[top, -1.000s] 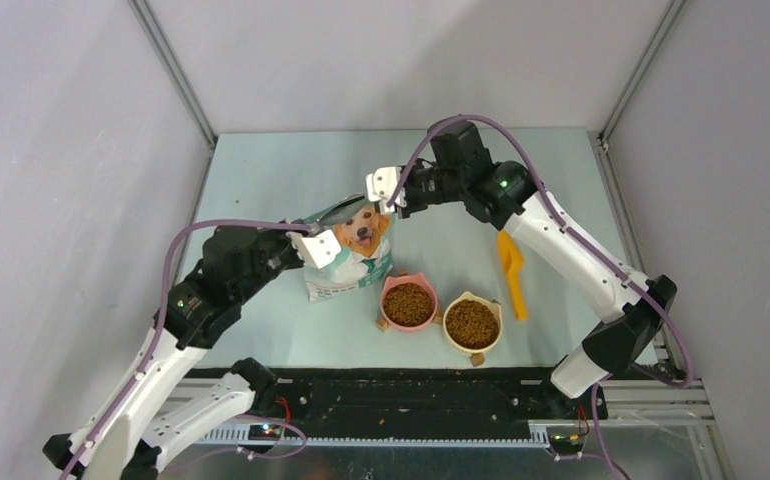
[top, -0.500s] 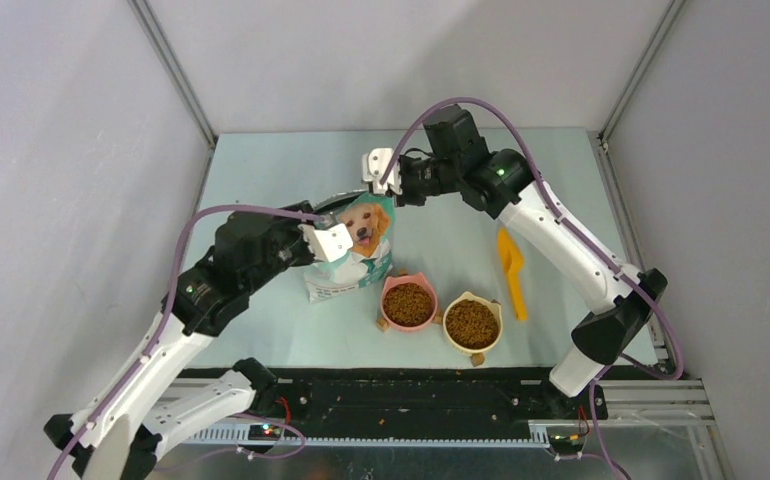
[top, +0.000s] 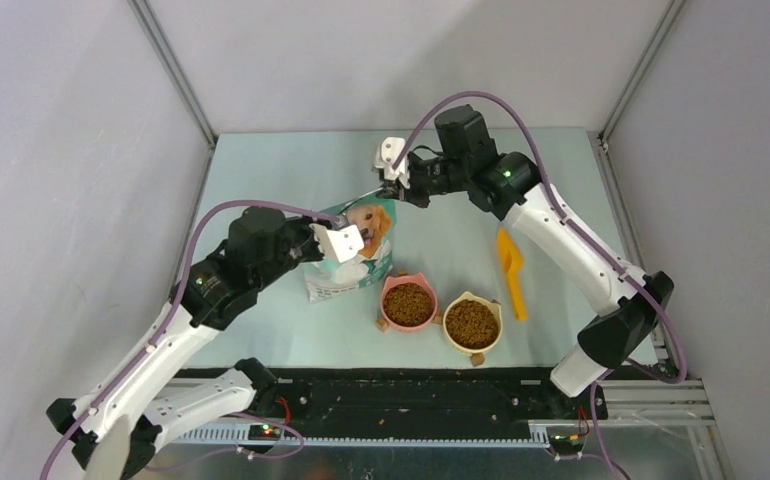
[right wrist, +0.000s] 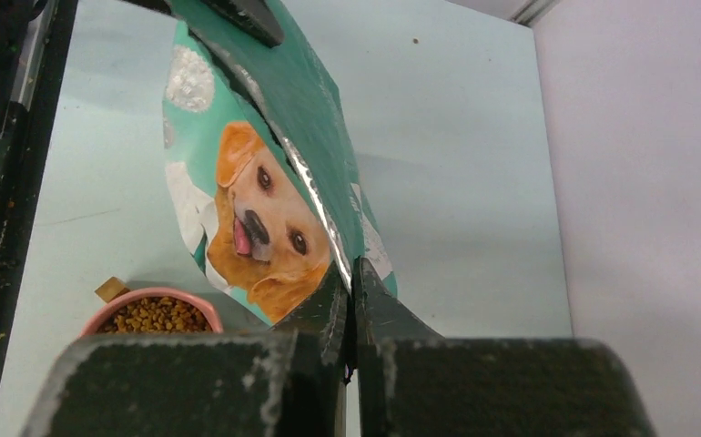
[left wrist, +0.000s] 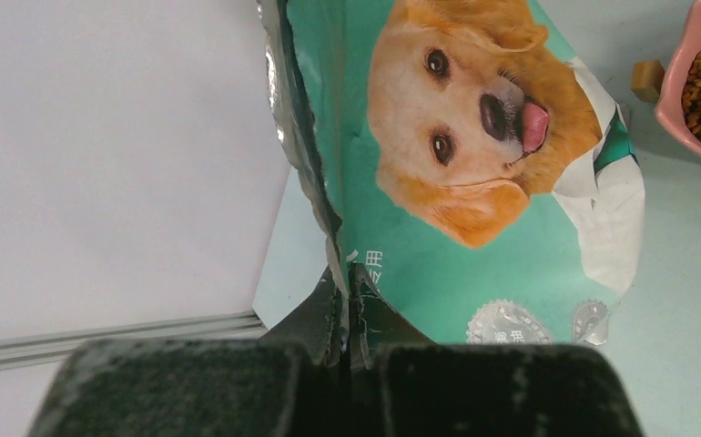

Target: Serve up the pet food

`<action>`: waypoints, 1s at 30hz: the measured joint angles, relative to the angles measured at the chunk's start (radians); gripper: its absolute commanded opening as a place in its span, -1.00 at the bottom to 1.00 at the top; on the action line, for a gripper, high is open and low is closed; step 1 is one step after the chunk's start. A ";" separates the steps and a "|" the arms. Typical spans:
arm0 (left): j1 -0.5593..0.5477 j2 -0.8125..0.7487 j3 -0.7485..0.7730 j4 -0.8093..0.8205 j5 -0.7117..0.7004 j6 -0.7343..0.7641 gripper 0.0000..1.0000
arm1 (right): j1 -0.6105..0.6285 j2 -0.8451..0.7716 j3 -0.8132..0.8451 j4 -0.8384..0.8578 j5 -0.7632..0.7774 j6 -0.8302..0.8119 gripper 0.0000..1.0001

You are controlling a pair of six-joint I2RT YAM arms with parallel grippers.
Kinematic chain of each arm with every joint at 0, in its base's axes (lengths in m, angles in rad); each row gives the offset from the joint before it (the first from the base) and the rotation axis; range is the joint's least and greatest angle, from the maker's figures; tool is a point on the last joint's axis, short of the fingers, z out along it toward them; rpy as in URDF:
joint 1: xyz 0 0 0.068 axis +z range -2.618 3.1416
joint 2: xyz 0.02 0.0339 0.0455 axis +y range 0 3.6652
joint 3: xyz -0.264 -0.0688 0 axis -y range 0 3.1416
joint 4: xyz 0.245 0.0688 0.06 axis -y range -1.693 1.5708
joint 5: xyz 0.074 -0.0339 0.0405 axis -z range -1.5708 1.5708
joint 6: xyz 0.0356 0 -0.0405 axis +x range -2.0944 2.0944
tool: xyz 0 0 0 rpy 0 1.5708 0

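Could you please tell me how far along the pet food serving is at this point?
Done: pet food sits in both the pink bowl and the yellow bowl, and the orange scoop lies on the table. In hand: the left gripper and right gripper each pinch one end of the bag at its top edge. Left: probably closing or setting aside the bag.

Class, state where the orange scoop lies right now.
In the top view, the orange scoop lies on the table, right of centre, just right of the yellow bowl and not touching it.
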 measured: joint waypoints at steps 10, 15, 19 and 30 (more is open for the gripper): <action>-0.009 0.013 0.032 -0.045 0.008 -0.004 -1.00 | 0.017 -0.049 -0.041 -0.024 -0.034 -0.119 -0.35; -0.015 0.019 0.039 -0.058 0.008 -0.006 -1.00 | 0.041 -0.018 0.024 -0.093 -0.014 -0.170 -0.29; -0.016 0.019 0.040 -0.058 0.008 -0.011 -1.00 | 0.069 0.003 0.039 -0.125 0.019 -0.199 -0.33; -0.022 0.020 0.044 -0.069 0.008 -0.011 -1.00 | 0.105 0.015 0.039 -0.095 0.113 -0.206 -1.00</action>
